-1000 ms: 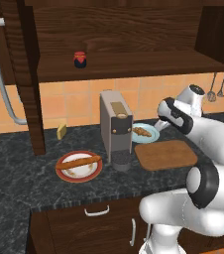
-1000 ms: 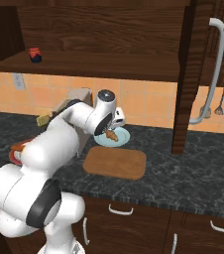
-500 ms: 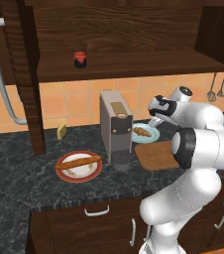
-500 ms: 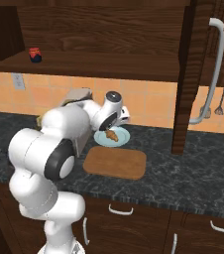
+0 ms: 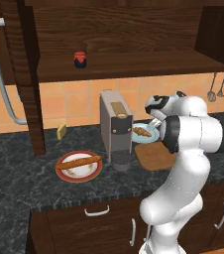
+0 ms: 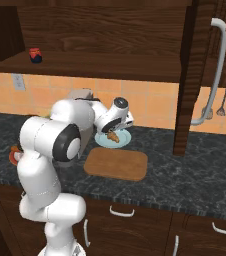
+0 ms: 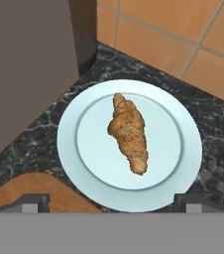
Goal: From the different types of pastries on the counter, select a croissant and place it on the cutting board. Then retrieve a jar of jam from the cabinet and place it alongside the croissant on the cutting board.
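We found the gripper (image 7: pixel 112 204) poised above the croissant (image 7: pixel 129 132), its jaws spread wide and holding nothing. The croissant was a small, lumpy, golden-brown pastry with tapered ends, lying on the smooth round pale blue plate (image 7: pixel 188 149) without touching the rim. The plate sat on the dark speckled stone counter (image 6: pixel 195 170), close to the orange tiled wall, with the grey coffee machine (image 5: pixel 116 130) just to its left.

Just nearer than the plate we saw the cutting board (image 6: pixel 116 164), a flat medium-brown wooden rectangle with rounded corners, bare on top. Farther left on the counter lay the long tan baguette-like loaf (image 5: pixel 78 161) on a red-rimmed plate (image 5: pixel 95 173), and a small yellow block (image 5: pixel 61 131) stood near the wall.

The jar of jam (image 5: pixel 80 59), tiny, round, red and dark, stood upright on the wide shelf of the dark wood-grain cabinet (image 5: pixel 134 64), well apart from the arm.
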